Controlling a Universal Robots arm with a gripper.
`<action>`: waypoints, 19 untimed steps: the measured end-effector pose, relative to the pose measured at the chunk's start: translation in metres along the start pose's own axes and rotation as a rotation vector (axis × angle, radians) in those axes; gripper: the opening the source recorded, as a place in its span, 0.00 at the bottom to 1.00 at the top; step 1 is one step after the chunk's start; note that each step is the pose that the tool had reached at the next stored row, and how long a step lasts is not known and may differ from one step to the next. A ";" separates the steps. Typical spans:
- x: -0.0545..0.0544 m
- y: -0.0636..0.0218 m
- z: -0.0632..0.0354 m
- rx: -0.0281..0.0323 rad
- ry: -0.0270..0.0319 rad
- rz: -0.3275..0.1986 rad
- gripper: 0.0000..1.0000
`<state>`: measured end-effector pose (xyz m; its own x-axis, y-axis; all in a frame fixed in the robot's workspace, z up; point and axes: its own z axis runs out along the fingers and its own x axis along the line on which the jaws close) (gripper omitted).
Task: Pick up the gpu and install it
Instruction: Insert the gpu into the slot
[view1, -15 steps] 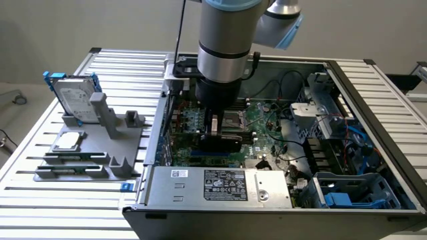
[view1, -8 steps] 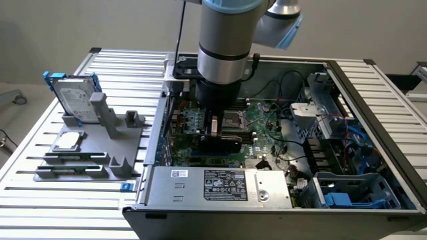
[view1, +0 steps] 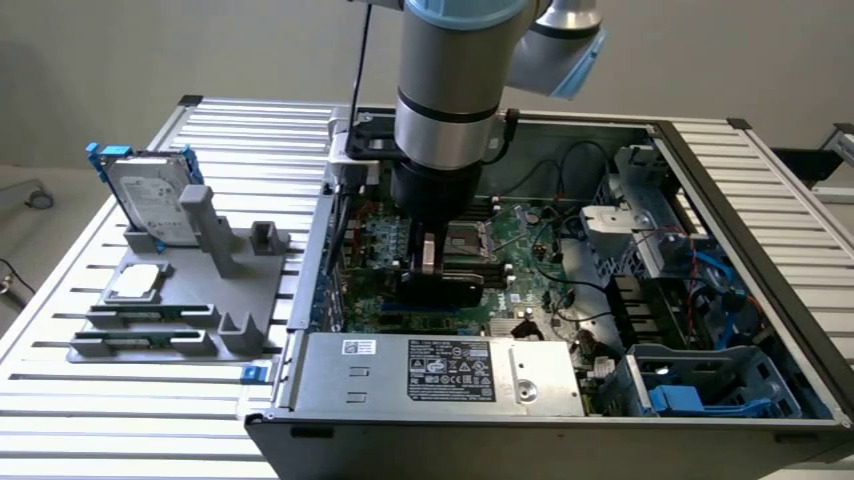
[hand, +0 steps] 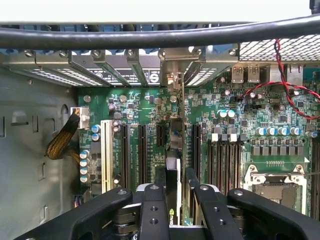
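The gpu (hand: 173, 167) appears edge-on in the wrist view, a thin black card with a green logo and a silver end bracket (hand: 174, 80) up against the case's rear slot openings. My gripper (hand: 175, 184) is shut on it, with black fingers (hand: 154, 210) on either side. The card stands upright over the green motherboard (hand: 240, 115), in line with a black expansion slot between its neighbours. I cannot tell whether its edge sits in the slot. In the exterior view the gripper (view1: 438, 268) reaches down into the open computer case (view1: 747, 200), holding the gpu (view1: 441, 288).
A white slot (hand: 106, 155), long black slots (hand: 142, 155) and the processor socket (hand: 277, 187) surround the card. Red wires (hand: 280, 82) hang near the rear ports. Outside the case, a silver hard drive in a blue frame (view1: 147, 195) stands on a grey fixture (view1: 187, 290). The power supply (view1: 427, 370) sits along the case edge nearest the exterior camera.
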<state>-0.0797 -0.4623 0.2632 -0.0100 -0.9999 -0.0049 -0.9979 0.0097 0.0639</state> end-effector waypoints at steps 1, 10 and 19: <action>0.000 0.0000 0.0002 0.0000 0.0000 0.000 0.26; -0.002 -0.0001 0.0023 0.0000 -0.0013 0.000 0.26; -0.002 -0.0007 0.0024 -0.0002 -0.0016 0.000 0.26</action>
<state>-0.0792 -0.4601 0.2608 -0.0097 -0.9999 -0.0066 -0.9979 0.0092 0.0641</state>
